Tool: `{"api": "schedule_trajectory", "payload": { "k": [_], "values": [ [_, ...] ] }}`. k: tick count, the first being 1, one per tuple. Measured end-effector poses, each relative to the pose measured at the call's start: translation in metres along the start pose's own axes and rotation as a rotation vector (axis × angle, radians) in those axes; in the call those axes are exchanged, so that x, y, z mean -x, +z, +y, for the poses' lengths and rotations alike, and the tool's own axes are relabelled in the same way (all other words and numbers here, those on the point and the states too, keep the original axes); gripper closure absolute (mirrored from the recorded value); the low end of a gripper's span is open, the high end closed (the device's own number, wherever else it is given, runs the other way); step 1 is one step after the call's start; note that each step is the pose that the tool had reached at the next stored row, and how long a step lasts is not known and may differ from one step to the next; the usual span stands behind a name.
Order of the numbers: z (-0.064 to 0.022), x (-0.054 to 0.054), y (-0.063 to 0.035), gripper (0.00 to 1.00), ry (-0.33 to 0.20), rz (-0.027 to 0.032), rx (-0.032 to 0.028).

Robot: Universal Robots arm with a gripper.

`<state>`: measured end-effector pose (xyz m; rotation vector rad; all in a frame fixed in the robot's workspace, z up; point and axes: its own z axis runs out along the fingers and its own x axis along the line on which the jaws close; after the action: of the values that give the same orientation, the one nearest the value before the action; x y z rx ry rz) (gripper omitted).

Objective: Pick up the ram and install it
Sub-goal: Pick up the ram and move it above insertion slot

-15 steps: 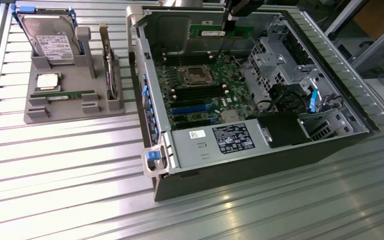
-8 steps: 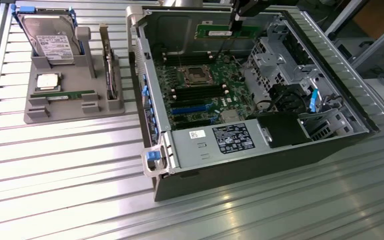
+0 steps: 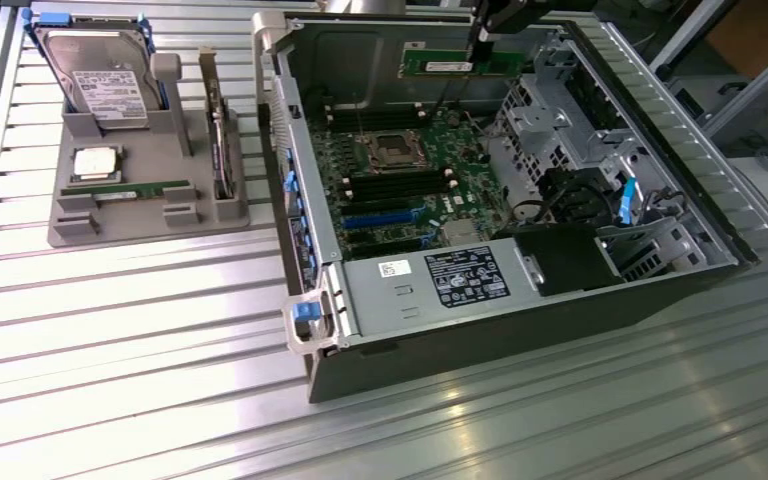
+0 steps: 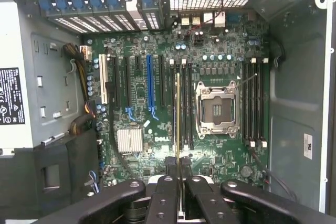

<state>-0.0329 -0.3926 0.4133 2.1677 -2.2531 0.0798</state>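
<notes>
Hung inside the open case [image 3: 344,55], free room straight above the motherboard [image 4: 157,140]. Boxed in by the power supply [image 3: 431,285] at one end and the drive cage [image 3: 551,110] along one side. Held the ram [image 4: 178,114], pinched in the gripper [image 4: 178,165], over a narrow lane among the memory slots [image 4: 188,103], just beside the processor socket [image 4: 216,109]. Skirted by cables [image 4: 79,87] at the wall.

Computer case [image 3: 518,345] on table [image 3: 157,330]; parts tray [image 3: 124,226] beside it, toward the exterior view's left. In gripper [image 4: 178,163]: ram [image 3: 440,66], above motherboard [image 3: 398,190] inside case.
</notes>
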Motion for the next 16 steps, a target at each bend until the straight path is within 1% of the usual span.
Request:
{"api": "schedule_trajectory", "payload": {
  "k": [5,6,13,16],
  "values": [
    [-0.0058,0.0,0.0002,0.88,0.0,0.0,0.0],
    [-0.0085,0.0,0.0002,0.88,0.0,0.0,0.0],
    [-0.0177,0.001,0.0005,0.88,0.0,0.0,0.0],
    [-0.02,0.001,0.0006,0.88,0.0,0.0001,0.0]
  ]
}}
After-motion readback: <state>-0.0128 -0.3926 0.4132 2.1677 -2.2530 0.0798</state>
